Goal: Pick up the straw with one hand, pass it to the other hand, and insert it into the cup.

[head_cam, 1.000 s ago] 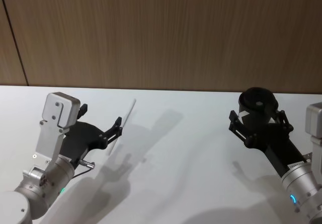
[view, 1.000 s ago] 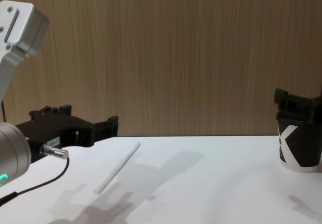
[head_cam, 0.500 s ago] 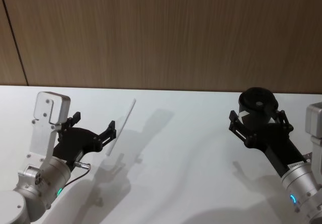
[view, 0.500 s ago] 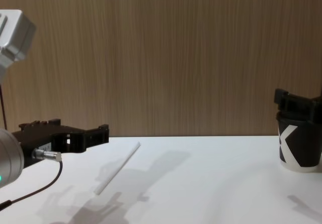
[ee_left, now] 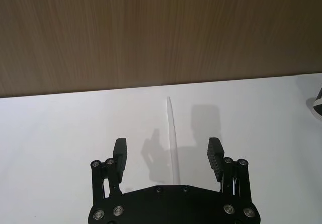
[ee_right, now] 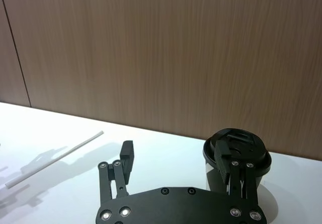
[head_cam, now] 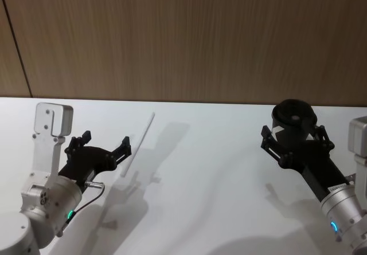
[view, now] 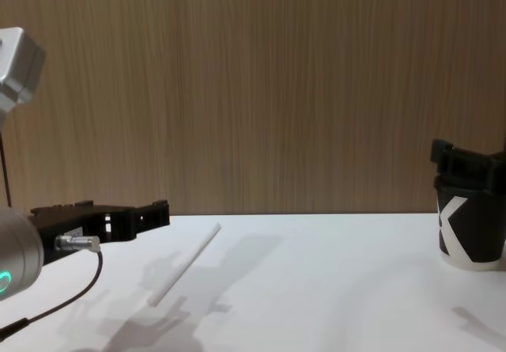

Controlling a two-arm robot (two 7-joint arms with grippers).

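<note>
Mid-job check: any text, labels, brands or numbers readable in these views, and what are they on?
"K": a large white K-like mark on the side of the cup.
Too small to read: a small white label on the body of the left gripper.
No other text can be read.

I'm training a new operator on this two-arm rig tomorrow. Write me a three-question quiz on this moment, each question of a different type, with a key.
1. True or false: the straw lies on the white table, with no gripper holding it.
2. Multiple choice: the left gripper has its fingers
A) open, with the straw showing between them in the left wrist view
B) shut on the straw
C) shut on nothing
3. Fill in: the right gripper, fingers open, is right by the black ____.

Key: 1 true; 2 A; 3 cup.
</note>
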